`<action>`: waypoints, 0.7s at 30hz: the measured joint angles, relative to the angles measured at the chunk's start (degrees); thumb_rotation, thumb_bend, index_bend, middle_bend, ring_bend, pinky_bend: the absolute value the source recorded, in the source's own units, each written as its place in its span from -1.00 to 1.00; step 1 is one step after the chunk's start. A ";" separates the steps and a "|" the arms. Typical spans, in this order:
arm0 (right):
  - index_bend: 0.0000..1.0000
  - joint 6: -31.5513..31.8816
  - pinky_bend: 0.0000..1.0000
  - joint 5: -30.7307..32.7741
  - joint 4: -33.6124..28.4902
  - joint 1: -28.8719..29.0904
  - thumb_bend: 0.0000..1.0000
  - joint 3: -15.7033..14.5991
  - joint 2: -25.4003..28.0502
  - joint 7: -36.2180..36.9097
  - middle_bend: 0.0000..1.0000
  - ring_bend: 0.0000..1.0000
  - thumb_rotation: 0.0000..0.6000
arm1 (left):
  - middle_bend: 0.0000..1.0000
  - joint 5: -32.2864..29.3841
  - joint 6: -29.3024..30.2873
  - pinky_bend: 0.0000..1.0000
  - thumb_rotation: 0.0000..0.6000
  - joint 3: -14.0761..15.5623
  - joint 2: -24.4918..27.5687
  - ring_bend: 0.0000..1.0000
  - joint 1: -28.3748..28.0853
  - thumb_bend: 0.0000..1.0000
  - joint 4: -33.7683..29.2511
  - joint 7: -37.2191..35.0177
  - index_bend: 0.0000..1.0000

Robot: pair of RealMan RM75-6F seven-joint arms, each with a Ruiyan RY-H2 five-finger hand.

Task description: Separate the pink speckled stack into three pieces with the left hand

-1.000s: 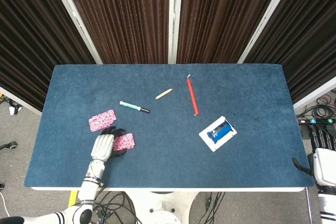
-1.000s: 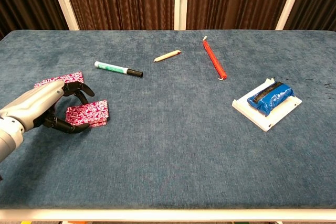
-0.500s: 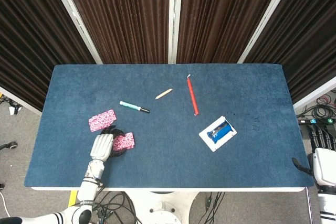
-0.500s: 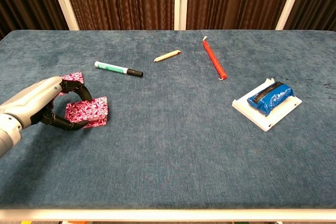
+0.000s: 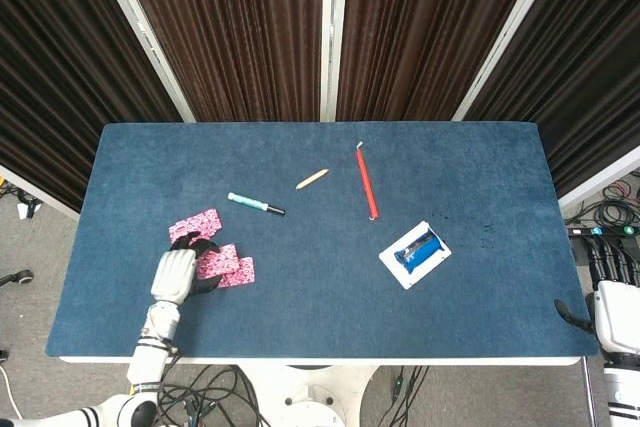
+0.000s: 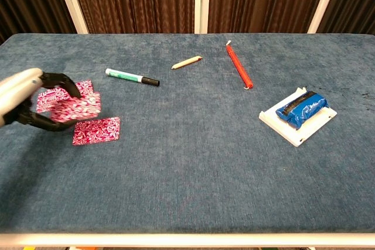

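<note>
Pink speckled piece is pinched in your left hand, lifted between the far piece and the near piece; set it clear of both.

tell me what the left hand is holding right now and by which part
The left hand holds a flat pink speckled piece by its left end, lifted off the blue table. The right hand holds nothing visible.
</note>
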 measured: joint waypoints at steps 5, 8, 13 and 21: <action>-1.00 -0.36 -1.00 0.17 -0.11 0.23 -0.80 0.00 -0.18 -0.34 -1.00 -1.00 1.00 | -0.24 0.11 1.81 -0.67 1.00 0.81 3.81 -0.73 2.26 -0.47 -1.91 -1.25 -0.20; -1.00 -0.47 -1.00 0.07 -0.17 0.37 -0.80 -0.05 -0.41 -0.63 -1.00 -1.00 1.00 | -0.24 0.38 3.26 -0.67 1.00 1.97 5.55 -0.73 4.15 -0.48 -2.44 -2.54 -0.20; -1.00 -0.60 -1.00 -0.16 -0.54 0.64 -0.80 -0.11 -0.63 -1.46 -1.00 -1.00 1.00 | -0.23 1.52 4.80 -0.67 1.00 4.22 6.26 -0.73 6.54 -0.47 -1.64 -5.02 -0.20; -1.00 -0.68 -1.00 0.03 -0.82 0.73 -0.80 -0.19 -0.79 -2.03 -1.00 -1.00 1.00 | -0.22 3.57 5.04 -0.67 1.00 6.23 5.13 -0.73 7.71 -0.48 0.16 -6.05 -0.19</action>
